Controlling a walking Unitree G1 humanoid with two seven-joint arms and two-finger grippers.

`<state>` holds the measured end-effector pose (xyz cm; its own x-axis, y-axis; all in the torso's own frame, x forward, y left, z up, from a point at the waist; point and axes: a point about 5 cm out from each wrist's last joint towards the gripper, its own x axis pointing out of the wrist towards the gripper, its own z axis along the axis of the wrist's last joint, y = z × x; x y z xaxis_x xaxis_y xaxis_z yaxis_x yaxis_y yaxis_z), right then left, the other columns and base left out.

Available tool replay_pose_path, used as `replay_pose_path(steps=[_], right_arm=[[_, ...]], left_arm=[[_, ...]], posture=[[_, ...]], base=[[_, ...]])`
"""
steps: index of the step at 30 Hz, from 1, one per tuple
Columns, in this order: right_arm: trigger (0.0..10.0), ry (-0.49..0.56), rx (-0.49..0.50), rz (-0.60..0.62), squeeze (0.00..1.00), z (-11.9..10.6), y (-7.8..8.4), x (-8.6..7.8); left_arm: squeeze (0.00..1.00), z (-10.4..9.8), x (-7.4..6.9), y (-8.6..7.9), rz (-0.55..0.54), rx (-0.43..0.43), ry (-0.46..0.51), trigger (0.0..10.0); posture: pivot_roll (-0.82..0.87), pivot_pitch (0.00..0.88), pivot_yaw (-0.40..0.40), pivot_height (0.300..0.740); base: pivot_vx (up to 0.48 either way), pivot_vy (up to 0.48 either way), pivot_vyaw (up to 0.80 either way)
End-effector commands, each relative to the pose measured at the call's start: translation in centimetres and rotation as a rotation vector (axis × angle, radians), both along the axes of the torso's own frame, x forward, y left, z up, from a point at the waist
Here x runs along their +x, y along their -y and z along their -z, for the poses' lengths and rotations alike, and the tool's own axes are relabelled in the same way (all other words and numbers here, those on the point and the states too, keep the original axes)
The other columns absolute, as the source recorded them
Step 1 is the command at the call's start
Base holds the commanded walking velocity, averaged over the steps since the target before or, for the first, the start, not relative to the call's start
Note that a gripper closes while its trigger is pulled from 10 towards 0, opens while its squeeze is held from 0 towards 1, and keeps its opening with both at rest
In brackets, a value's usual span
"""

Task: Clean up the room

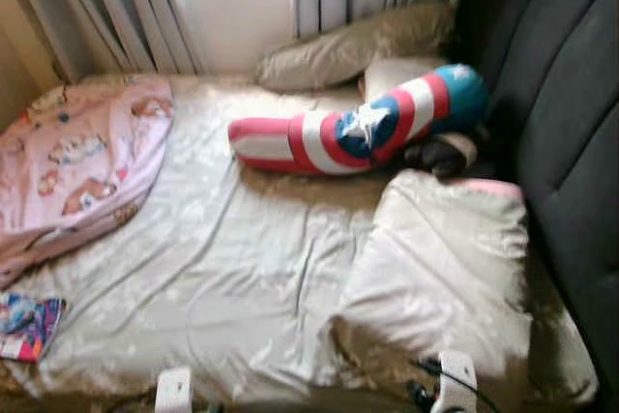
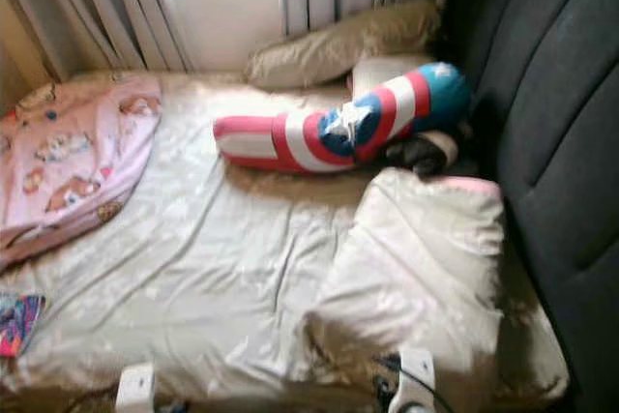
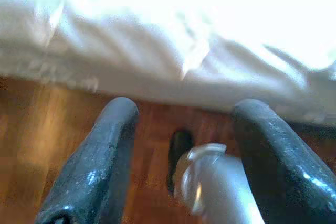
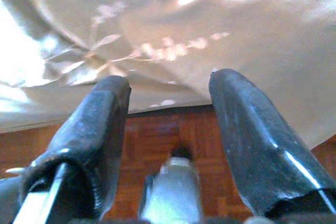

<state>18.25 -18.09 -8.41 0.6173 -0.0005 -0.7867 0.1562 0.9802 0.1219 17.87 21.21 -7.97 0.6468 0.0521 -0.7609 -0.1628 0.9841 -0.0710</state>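
A cream sheet [image 1: 232, 268] covers the bed, wrinkled in the middle. On it lie a rumpled pink printed blanket [image 1: 82, 166] at the left, a red, white and blue striped bolster with a star [image 1: 358, 128] toward the back, and a folded cream quilt [image 1: 440, 268] at the right. My left gripper [image 3: 186, 108] is open, low over the wooden floor at the bed's edge. My right gripper [image 4: 170, 82] is also open, beside the hanging sheet [image 4: 173, 35]. Nothing is between either pair of fingers.
A beige pillow [image 1: 353, 45] and a white pillow [image 1: 397, 73] lie at the back, below grey curtains [image 1: 116, 7] and a bright window. A dark padded headboard [image 1: 571, 113] runs along the right. A colourful flat item [image 1: 27, 326] rests at the bed's front left corner.
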Motion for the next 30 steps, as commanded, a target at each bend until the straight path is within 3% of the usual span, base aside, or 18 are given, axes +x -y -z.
replay_pose_path(steps=[1,30], right_arm=[[10.0,-0.026,-0.015,0.015,0.00,0.32,0.72,-0.85],[10.0,-0.015,-0.013,0.025,0.00,0.21,0.93,-0.71]], left_arm=[[0.00,0.46,-0.78,0.39,0.007,-0.007,-0.030,10.0],[0.00,0.44,-0.66,0.56,0.001,-0.010,-0.025,10.0]], posture=[[0.09,0.000,0.005,0.740],[0.08,0.000,-0.006,0.740]], base=[[0.000,0.000,0.00],[0.020,0.000,0.00]])
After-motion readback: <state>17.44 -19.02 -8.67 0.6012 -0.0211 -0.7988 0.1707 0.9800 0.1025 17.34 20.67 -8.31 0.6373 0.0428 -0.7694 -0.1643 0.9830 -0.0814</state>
